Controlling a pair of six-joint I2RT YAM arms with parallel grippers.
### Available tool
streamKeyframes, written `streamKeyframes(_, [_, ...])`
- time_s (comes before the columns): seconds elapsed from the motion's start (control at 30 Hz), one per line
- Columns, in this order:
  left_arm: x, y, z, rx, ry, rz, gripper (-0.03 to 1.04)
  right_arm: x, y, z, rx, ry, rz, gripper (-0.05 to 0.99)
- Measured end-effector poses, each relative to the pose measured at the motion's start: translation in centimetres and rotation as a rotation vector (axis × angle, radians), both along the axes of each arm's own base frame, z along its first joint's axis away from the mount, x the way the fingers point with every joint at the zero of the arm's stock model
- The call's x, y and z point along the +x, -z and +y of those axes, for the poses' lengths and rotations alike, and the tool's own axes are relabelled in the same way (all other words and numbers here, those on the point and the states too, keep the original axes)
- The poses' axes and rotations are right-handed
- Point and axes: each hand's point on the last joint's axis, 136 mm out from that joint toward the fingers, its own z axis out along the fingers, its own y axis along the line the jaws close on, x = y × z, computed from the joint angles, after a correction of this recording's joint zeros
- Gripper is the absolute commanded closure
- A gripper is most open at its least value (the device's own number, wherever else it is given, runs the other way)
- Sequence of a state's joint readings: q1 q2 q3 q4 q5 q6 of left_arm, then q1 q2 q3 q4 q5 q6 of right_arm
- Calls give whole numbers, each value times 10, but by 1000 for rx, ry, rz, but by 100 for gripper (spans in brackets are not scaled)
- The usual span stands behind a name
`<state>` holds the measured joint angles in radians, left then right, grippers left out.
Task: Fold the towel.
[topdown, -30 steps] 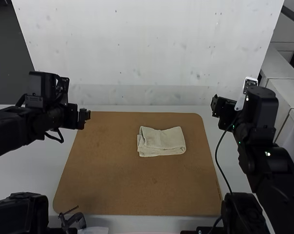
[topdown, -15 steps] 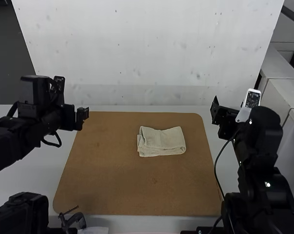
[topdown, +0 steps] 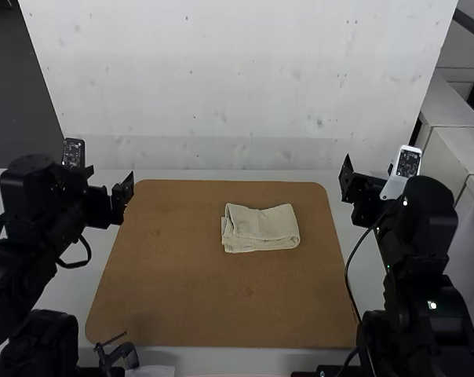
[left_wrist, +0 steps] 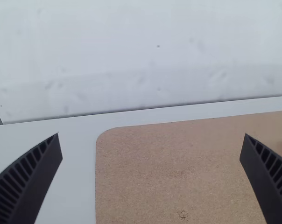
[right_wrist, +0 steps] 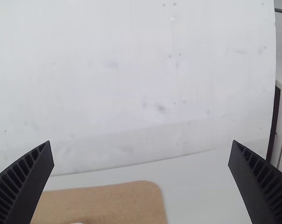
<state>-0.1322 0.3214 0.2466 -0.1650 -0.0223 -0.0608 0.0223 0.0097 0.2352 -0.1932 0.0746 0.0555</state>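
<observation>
Motion is mostly at left: over the last second we see the left arm swing round and toward the near side in the high view, its gripper ending up just past the board's left edge, a touch farther out than before. Fingers there are spread wide, nothing between them, per the left wrist view. Next, mid-board and toward the right, the towel: same spot, same shape in all three high frames. We tag it as folded, a compact flat rectangle with stacked layers showing at its left end, slightly uneven edges, nobody touching it. Then the right arm: its body dropped back toward the near side early in the second, and since then we note next to no change. Its gripper sits off the board's far right corner, fingers wide apart, empty. Meaning for the task: we read this as both arms going to a rest pose after the folding, so likely done or very close. Next move probably just holding clear. If another fold is wanted, we'd expect a grip at one short end, with the risk of catching only the top layer and pulling the stack loose.
</observation>
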Motion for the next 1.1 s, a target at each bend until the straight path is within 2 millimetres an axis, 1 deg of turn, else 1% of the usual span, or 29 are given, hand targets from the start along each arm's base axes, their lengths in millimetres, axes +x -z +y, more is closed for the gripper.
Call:
streamKeyframes(0.07, [-3, -6, 2, -2, -10, -31, 3, 0, 0, 0, 0, 0, -2, -3])
streamKeyframes(0.17, [-9, -21, 8, -29, -44, -99, 4, 0, -3, 0, 0, 0, -13, -3])
streamKeyframes(0.3, [-14, -30, 14, -70, -80, -138, 4, 0, -4, 0, 0, 0, -17, -3])
streamKeyframes(0.43, [-15, -31, 21, -84, -118, -142, 3, 1, -2, 0, 0, 0, -14, -3])
streamKeyframes(0.5, [-15, -30, 27, -83, -150, -137, 3, 1, -3, 0, 0, 0, -19, -3])
streamKeyframes(0.63, [-17, -15, 42, -73, -214, -77, 3, 1, -3, 0, 0, 0, -19, -3])
streamKeyframes(0.7, [-18, -13, 45, -72, -232, -70, 5, 1, -4, 0, 0, 0, -21, -3])
streamKeyframes(0.77, [-21, -18, 50, -76, -250, -100, 5, 1, -3, 0, 0, 0, -22, -3])
streamKeyframes(0.87, [-28, -35, 58, -84, -281, -177, 4, 4, 7, 0, -1, 0, -6, -3])
streamKeyframes(0.97, [-29, -32, 59, -61, -282, -169, 4, 6, 13, 0, -2, 0, 1, -3])
streamKeyframes(1.1, [-27, -32, 57, 5, -263, -177, 3, 8, 13, 1, -4, -5, -14, -3])
